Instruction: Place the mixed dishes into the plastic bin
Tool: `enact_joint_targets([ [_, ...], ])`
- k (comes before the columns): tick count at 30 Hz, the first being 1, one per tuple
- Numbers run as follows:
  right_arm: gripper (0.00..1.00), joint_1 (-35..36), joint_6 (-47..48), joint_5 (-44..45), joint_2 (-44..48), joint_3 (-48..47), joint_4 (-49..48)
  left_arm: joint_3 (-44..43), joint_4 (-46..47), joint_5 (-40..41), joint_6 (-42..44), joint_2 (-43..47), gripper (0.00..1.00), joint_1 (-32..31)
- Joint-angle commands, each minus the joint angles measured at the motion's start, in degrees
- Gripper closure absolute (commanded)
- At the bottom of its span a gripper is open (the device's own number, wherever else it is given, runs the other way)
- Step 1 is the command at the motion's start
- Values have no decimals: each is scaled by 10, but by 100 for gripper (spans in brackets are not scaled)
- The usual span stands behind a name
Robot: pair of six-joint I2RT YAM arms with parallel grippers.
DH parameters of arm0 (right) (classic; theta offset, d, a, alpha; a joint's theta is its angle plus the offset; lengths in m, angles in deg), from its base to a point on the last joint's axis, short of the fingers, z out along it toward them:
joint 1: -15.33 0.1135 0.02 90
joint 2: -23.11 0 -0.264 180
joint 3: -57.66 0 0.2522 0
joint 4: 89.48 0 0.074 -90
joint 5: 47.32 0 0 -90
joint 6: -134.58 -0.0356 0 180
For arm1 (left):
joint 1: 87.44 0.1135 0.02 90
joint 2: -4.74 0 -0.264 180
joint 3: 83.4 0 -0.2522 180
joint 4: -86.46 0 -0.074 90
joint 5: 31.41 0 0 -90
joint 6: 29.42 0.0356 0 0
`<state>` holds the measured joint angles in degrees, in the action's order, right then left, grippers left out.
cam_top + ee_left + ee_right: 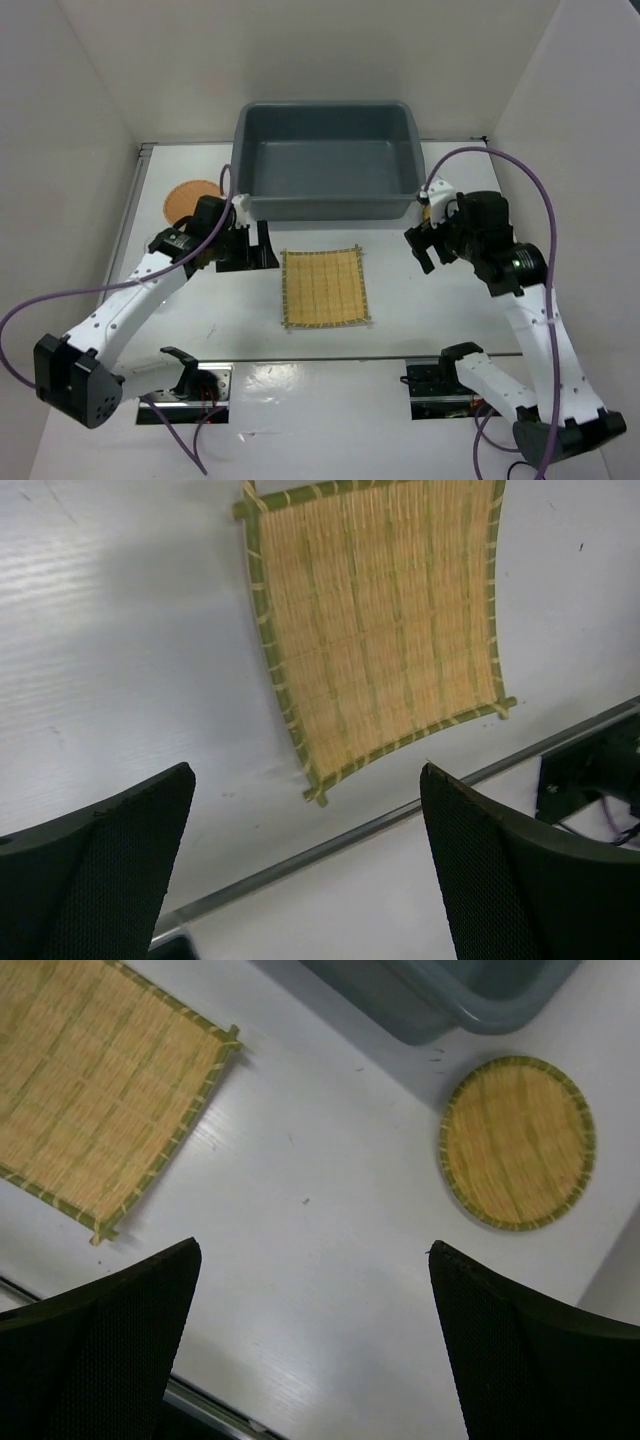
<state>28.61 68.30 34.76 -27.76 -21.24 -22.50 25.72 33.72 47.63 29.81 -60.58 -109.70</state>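
Note:
The grey-blue plastic bin (325,160) stands at the back centre, and its corner shows in the right wrist view (440,1000). The square yellow woven mat (323,287) lies flat in front of it and shows in both wrist views (380,620) (90,1090). The orange-brown disc (188,198) lies left of the bin, partly behind my left arm. The tan woven disc (518,1142) lies by the bin's right corner, mostly hidden under my right arm in the top view. My left gripper (250,245) (305,780) is open and empty left of the mat. My right gripper (425,245) (313,1250) is open and empty right of it. No glass cups are in view.
White walls close in the table on the left, back and right. A metal strip (320,357) runs across the table near the arm bases. Purple cables loop off both arms (545,210).

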Motion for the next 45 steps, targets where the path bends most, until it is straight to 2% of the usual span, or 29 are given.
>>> enact_joint_targets([
  [1, 1, 17, -11, -51, -66, 4, -81, 36, 71, -12, -80, -16, 1, -24],
  [3, 1, 41, -80, -78, -106, 4, -81, 77, 142, -23, -150, -4, 1, -30],
  [4, 1, 53, -102, -90, -151, 9, -81, 110, 156, -23, -167, 14, 1, -30],
  [6, 1, 44, -150, -143, -180, 30, -95, 126, 163, -16, -184, 27, 1, -30],
  [7, 1, 34, -155, -161, -189, 40, -104, 127, 151, -16, -185, 27, 1, -30],
  [10, 1, 34, -176, -138, -218, 50, -113, 145, 139, -19, -172, 7, 1, -35],
  [12, 1, 34, -176, -145, -278, 35, -108, 157, 159, -32, -177, -27, 1, -35],
  [17, 1, 34, -148, -227, -436, 2, -72, 171, 208, -46, -192, -69, 1, -35],
  [22, 1, 22, -148, -238, -479, 25, -143, 207, 269, -58, -210, -82, 1, -35],
  [31, 1, 15, -196, -294, -546, 40, -229, 260, 402, -106, -239, -167, 1, -35],
  [35, 1, 26, -201, -346, -585, 40, -242, 266, 471, -119, -258, -217, 9, -35],
  [40, 1, 58, -177, -399, -613, 34, -237, 250, 527, -139, -271, -310, 17, -72],
  [41, 1, 63, -162, -438, -613, 34, -209, 242, 536, -150, -276, -321, 21, -79],
  [45, 30, 88, -83, -525, -598, 14, -138, 230, 578, -158, -300, -336, 28, -118],
])
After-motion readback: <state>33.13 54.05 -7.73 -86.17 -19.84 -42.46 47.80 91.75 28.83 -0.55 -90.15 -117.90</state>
